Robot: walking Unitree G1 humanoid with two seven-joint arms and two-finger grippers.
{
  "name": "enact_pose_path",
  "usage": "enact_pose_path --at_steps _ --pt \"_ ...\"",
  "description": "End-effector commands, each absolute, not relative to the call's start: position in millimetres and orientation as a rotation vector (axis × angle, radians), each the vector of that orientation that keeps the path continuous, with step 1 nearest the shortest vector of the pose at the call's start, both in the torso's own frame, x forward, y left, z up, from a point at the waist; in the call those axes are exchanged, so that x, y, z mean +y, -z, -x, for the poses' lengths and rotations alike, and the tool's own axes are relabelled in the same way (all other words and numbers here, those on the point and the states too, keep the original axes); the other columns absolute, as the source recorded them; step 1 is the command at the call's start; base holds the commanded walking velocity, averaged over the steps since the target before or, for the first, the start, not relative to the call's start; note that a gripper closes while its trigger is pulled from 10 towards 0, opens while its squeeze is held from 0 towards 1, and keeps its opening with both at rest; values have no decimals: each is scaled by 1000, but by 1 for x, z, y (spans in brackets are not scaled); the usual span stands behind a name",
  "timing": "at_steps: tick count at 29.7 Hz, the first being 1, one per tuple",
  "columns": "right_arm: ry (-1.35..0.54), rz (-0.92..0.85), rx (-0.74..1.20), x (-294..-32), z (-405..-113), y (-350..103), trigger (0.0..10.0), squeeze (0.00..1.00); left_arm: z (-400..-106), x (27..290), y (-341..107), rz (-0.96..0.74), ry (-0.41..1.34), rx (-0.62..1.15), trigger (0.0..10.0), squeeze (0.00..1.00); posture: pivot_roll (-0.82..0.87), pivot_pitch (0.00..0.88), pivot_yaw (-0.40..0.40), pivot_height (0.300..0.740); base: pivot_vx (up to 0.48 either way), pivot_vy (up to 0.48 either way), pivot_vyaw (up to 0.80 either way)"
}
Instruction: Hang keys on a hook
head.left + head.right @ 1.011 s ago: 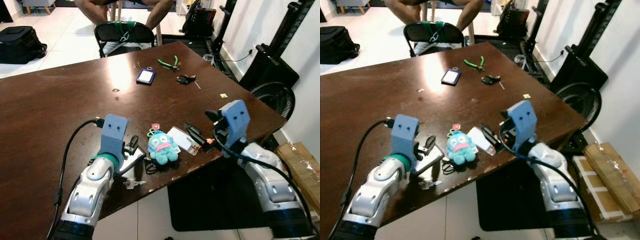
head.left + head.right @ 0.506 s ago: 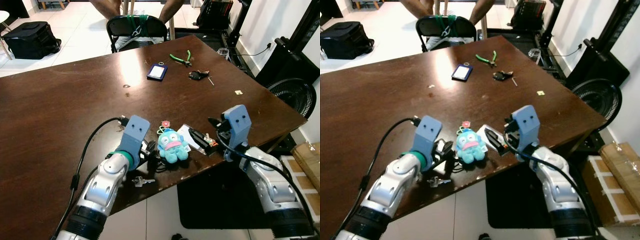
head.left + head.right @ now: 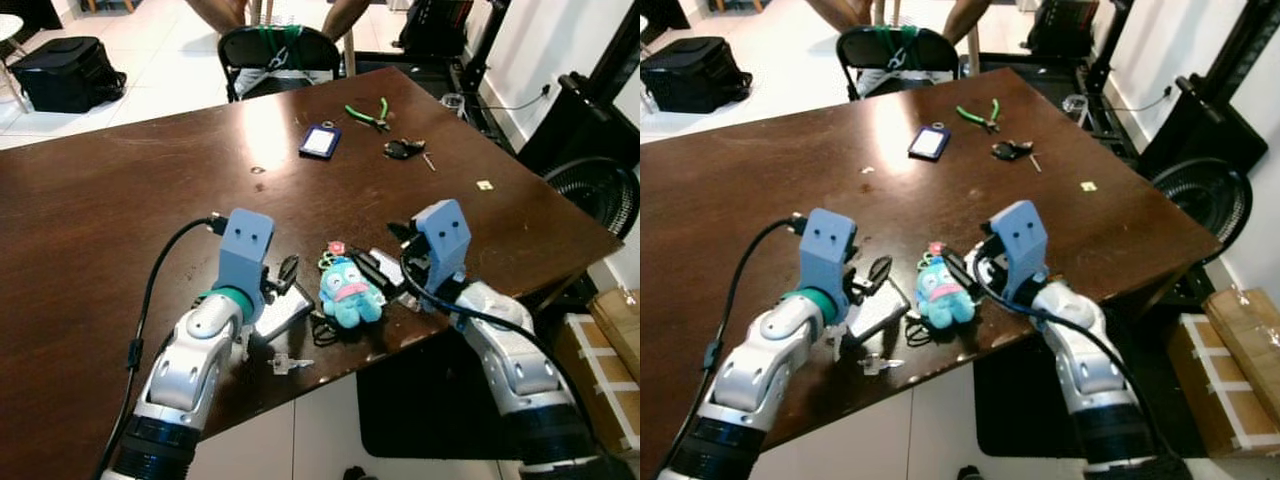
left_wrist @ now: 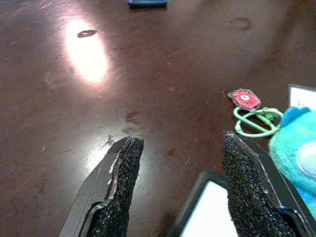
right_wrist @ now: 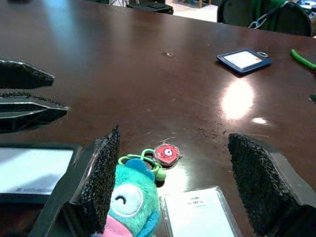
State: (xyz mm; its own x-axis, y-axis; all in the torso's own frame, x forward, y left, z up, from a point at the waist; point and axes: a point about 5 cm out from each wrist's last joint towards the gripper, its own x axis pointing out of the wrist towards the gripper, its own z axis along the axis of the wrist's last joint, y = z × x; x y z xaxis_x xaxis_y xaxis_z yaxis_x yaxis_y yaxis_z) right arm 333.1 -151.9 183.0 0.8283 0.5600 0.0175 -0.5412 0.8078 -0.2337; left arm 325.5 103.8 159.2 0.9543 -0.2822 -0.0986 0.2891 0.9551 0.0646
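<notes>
On the brown table [image 3: 120, 210], the keys [image 3: 284, 363] lay near the front edge, just below the left gripper [image 3: 283, 283], whose fingers were spread wide over a white card holder [image 3: 278, 313]. The right gripper [image 5: 173, 182], also wide open, hovered to the right of a teal plush keychain [image 3: 347, 294] with its green clip [image 4: 254, 121] and red charm [image 5: 167, 153].

Both end effectors [image 4: 177, 148] [image 5: 173, 143] spread wide, low.
</notes>
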Motion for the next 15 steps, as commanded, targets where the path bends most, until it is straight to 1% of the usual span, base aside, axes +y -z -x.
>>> enact_pose_path --at_steps 1,3,4,5,6,8,9,10,11,12,15 --pt "-593 228 -66 -152 -332 -177 10000 0 -324 104 -155 -87 289 112 10000 0 -101 119 87 740 0 0 0" --pt "-593 228 -66 -152 -332 -177 10000 0 -324 104 -155 -87 289 112 10000 0 -101 119 87 740 0 0 0" --pt "-597 270 -60 -153 -334 -177 10000 0 -319 110 -154 -96 284 111 10000 0 -101 120 84 740 0 0 0" --pt "-597 270 -60 -153 -334 -177 10000 0 -319 110 -154 -96 284 111 10000 0 -101 120 84 740 0 0 0" --pt "-621 368 -22 -166 -332 -174 10000 0 -306 119 -161 -90 300 90 10000 0 -111 119 75 740 0 0 0" --pt "-621 368 -22 -166 -332 -174 10000 0 -306 119 -161 -90 300 90 10000 0 -111 119 75 740 0 0 0" --pt "-636 444 9 -176 -330 -172 10000 0 -295 121 -175 -45 331 44 10000 0 -112 119 73 740 0 0 0" --pt "-650 467 17 -180 -329 -173 10000 0 -290 115 -205 53 360 -68 10000 0 -113 118 64 740 0 0 0" --pt "-658 463 13 -180 -329 -175 10000 0 -286 108 -231 141 392 -165 10000 0 -113 117 61 740 0 0 0" --pt "-658 463 13 -180 -329 -175 10000 0 -286 108 -231 141 392 -165 10000 0 -113 117 61 740 0 0 0" --pt "-666 397 -32 -170 -331 -184 10000 0 -283 94 -288 351 470 -369 10000 0 -113 112 53 740 0 0 0"
